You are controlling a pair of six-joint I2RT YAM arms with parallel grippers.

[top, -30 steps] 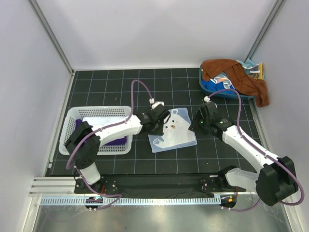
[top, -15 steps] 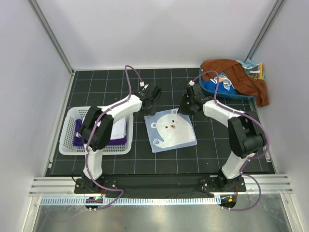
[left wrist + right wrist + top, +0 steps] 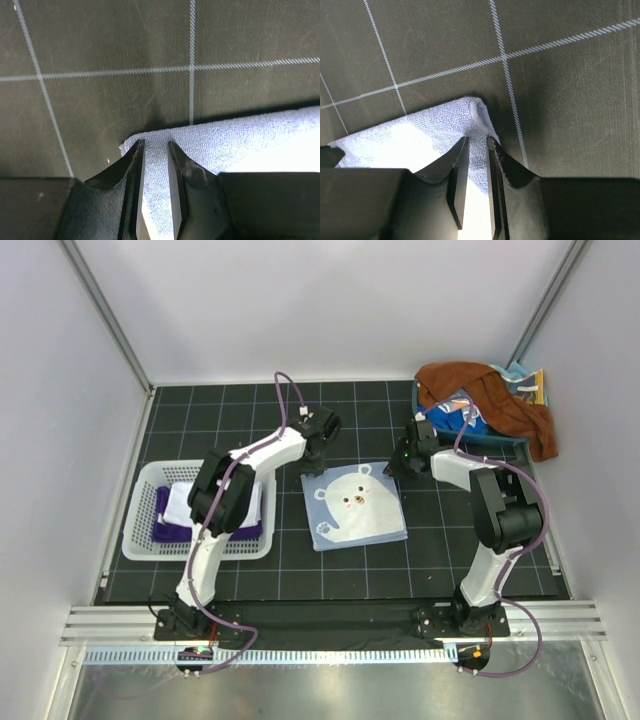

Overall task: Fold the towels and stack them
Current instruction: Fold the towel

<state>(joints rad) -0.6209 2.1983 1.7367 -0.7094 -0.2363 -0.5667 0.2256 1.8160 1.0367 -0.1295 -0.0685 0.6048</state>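
Observation:
A light blue towel (image 3: 355,505) with a white bear face lies flat on the black gridded mat. My left gripper (image 3: 312,462) is at its far left corner. In the left wrist view my left gripper (image 3: 155,145) is part open over that corner of the towel (image 3: 240,140), cloth filling the narrow gap. At the far right corner my right gripper (image 3: 396,467) does the same. The right wrist view shows my right gripper (image 3: 478,141) slightly open on the towel (image 3: 430,127) just behind its tip. A dark purple towel (image 3: 170,531) and a white towel (image 3: 185,502) lie in the basket.
The white slotted basket (image 3: 140,525) stands at the left of the mat. A blue bin (image 3: 500,440) at the far right holds a rust-brown towel (image 3: 500,390) draped over other cloths. The side walls stand close on both sides.
A second ago the blue towel was already flat under both arms; it still lies flat. Both grippers have moved to its far corners, and the right jaws have narrowed onto the cloth.

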